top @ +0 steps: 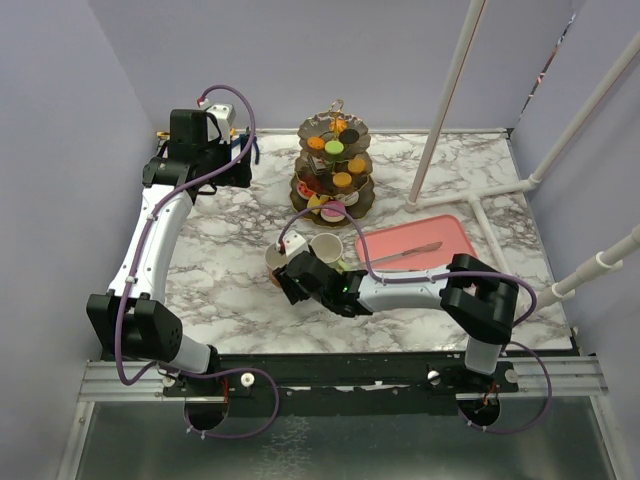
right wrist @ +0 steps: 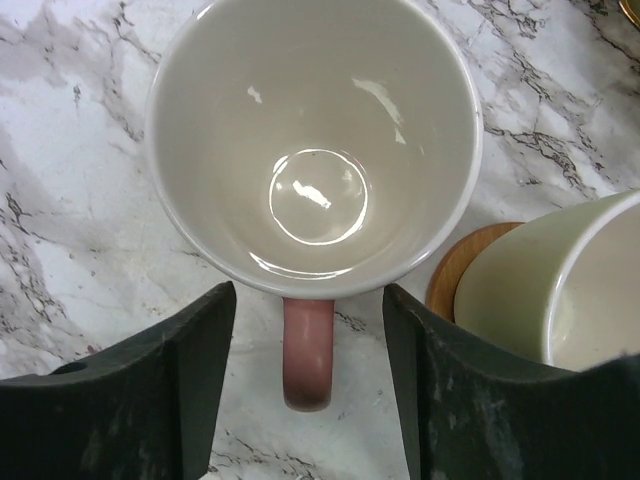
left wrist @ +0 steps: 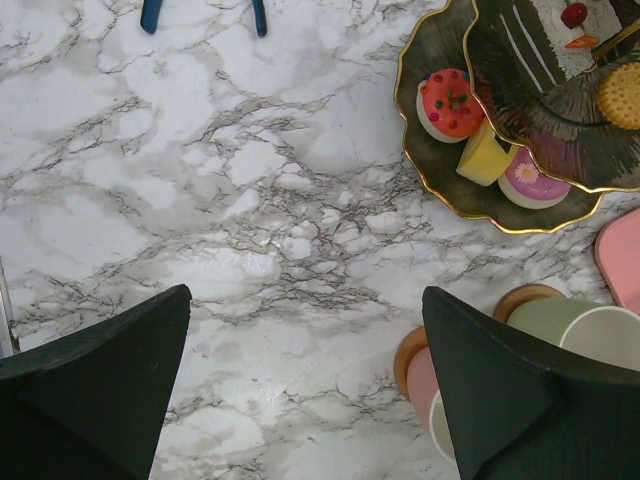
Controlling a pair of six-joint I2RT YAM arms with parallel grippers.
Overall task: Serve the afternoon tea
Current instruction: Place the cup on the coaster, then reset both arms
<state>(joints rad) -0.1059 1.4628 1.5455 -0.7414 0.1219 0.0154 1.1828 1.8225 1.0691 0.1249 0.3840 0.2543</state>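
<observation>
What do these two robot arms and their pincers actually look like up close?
Both the left arm and the right arm have white tube-like links between chunky black joint housings, with a purple cable looping alongside each. The left gripper and right gripper each end in two matte black, wedge-shaped fingers. No markings or sleeves show.

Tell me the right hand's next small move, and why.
Probably lift the right hand clear of the handle of the pink ceramic mug: the handle sits between its open fingers, which no longer touch it.
</observation>
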